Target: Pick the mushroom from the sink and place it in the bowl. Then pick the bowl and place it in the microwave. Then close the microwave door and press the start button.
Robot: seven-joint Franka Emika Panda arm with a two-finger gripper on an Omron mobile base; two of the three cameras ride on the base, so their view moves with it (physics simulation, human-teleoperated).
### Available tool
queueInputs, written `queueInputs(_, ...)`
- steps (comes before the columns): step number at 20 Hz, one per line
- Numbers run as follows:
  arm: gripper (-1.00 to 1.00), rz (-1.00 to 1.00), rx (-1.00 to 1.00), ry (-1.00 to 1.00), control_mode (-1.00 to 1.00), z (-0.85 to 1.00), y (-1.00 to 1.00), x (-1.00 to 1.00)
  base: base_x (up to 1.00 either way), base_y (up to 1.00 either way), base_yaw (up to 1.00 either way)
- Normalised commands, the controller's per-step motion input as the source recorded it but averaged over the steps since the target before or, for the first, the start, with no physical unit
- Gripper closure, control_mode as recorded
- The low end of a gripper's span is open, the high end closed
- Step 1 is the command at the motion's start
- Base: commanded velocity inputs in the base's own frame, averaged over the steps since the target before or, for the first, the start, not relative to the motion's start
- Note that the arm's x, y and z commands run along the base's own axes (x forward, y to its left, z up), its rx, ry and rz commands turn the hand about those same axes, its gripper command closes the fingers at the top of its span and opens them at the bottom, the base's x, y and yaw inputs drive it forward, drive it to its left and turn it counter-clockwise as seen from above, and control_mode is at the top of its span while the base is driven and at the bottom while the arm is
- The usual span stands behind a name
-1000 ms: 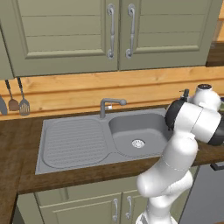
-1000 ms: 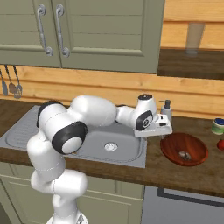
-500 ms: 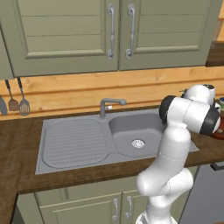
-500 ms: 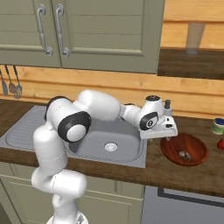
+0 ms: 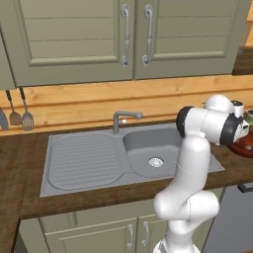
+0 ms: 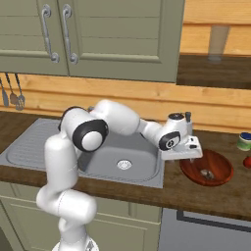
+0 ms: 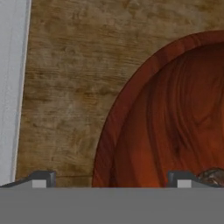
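The reddish-brown bowl (image 6: 215, 164) sits on the wooden counter right of the sink (image 6: 29, 147). The mushroom (image 6: 207, 172) lies inside it as a small greyish lump, and shows again as the mushroom (image 7: 214, 175) at the hand view's lower right. My gripper (image 6: 188, 156) hangs just over the bowl's left rim, open and holding nothing. In the hand view the gripper (image 7: 111, 179) straddles the bowl rim (image 7: 118, 127), one fingertip over bare counter, the other over the bowl's inside. From the left base view the bowl (image 5: 245, 147) peeks out behind the arm. The microwave and its door are out of view.
The sink basin (image 5: 153, 148) with ribbed drainboard (image 5: 84, 160) and faucet (image 5: 123, 118) lies to the left. A green jar (image 6: 243, 140) and a red item (image 6: 247, 162) stand past the bowl. Utensils (image 5: 20, 116) hang on the wall. Olive cabinets (image 5: 128, 39) hang overhead.
The arm has swung further right, carrying the hand from the sink's right edge to over the bowl's left rim. The jaws stayed open and the mushroom stayed in the bowl.
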Motion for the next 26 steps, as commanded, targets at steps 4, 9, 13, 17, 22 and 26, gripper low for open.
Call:
queueInputs(4, -1.00, 0.00, 0.01, 0.00, -1.00, -0.31, -0.15, 0.01, 0.00, 0.00, 0.00)
queueInputs(9, 1.00, 0.00, 0.02, 0.00, -1.00, -0.27, -0.17, 0.00, 0.00, 0.00, 0.00)
queueInputs(13, 1.00, 0.00, 0.03, 0.00, -1.00, -0.08, -0.16, 0.01, 0.00, 0.00, 0.00)
queueInputs(17, 1.00, 0.00, 0.01, 0.00, -1.00, 0.00, -0.05, 0.01, 0.00, 0.00, 0.00)
queueInputs(22, 1.00, 0.00, 0.00, -0.03, -1.00, 0.00, 0.00, -0.06, 0.00, 0.00, 0.00)
queueInputs(26, 1.00, 0.06, -0.09, -0.09, -1.00, 0.03, 0.30, -0.18, 0.00, 0.00, 0.00)
